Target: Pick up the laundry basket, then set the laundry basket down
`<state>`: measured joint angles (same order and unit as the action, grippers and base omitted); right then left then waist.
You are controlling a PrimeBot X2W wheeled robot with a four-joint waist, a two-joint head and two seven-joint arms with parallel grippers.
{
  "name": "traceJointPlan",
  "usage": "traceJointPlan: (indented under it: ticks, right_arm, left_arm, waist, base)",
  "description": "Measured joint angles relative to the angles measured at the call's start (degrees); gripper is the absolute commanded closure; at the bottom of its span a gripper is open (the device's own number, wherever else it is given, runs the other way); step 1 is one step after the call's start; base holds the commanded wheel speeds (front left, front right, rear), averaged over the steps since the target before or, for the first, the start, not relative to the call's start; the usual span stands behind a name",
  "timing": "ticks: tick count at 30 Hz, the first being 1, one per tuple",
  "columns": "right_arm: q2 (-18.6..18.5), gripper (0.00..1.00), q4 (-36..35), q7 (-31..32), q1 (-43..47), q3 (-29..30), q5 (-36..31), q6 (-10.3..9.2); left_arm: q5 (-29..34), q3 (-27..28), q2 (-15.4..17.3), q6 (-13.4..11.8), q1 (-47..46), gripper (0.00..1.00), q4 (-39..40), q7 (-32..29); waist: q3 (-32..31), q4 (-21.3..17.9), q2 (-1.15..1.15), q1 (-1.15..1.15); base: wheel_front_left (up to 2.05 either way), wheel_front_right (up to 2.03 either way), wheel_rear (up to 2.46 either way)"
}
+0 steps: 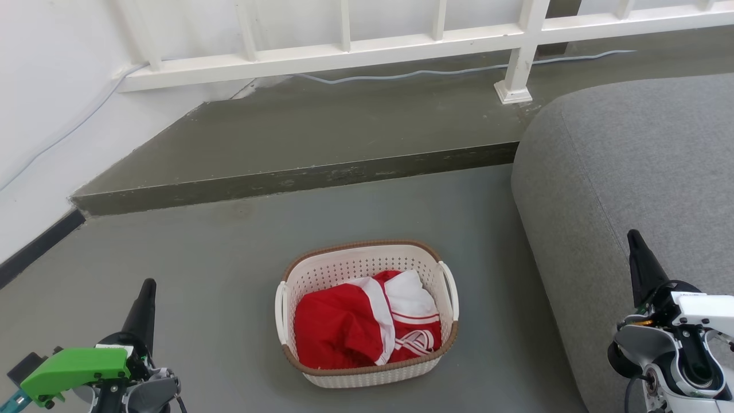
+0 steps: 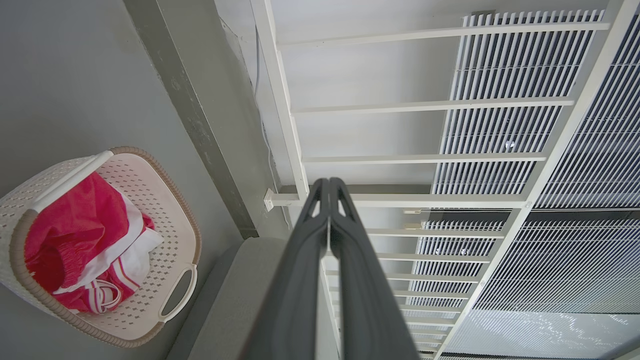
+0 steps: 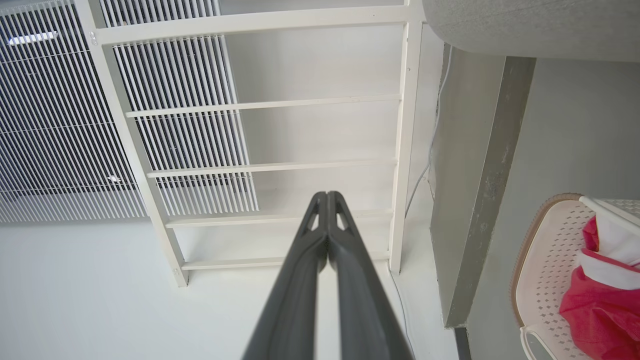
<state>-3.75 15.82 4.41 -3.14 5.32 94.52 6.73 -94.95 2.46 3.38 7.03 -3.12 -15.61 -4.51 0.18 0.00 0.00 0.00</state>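
The laundry basket (image 1: 344, 265) stands on the grey floor in the middle of the head view, cream-white with a brown rim and a white handle on each side. Red and white clothes (image 1: 361, 321) lie inside it. My left gripper (image 1: 148, 293) is shut and empty at the lower left, well apart from the basket. At the lower right my right gripper (image 1: 635, 244) is shut too, over the sofa's edge. The left wrist view has the basket (image 2: 165, 220) at its left, past the shut left gripper (image 2: 328, 186). The basket (image 3: 542, 260) sits at the right wrist view's right edge, beside the shut right gripper (image 3: 327, 198).
A grey sofa (image 1: 631, 172) fills the right side, close to the basket. A raised concrete step (image 1: 298, 178) crosses behind the basket, with a white railing (image 1: 344, 51) and a cable (image 1: 436, 71) beyond. A white wall (image 1: 40, 115) runs along the left.
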Motion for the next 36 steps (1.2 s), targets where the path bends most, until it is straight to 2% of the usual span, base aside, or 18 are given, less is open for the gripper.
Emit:
traceJointPlan:
  ticks: [36]
  right_arm:
    - [0.1, 1.0, 0.0, 0.0, 0.0, 0.2, -0.1, -0.01]
  left_arm:
    - [0.0, 0.2, 0.0, 0.0, 0.0, 1.0, 0.0, 0.0]
  waist:
    - [0.0, 0.0, 0.0, 0.0]
  base:
    - [0.0, 0.0, 0.0]
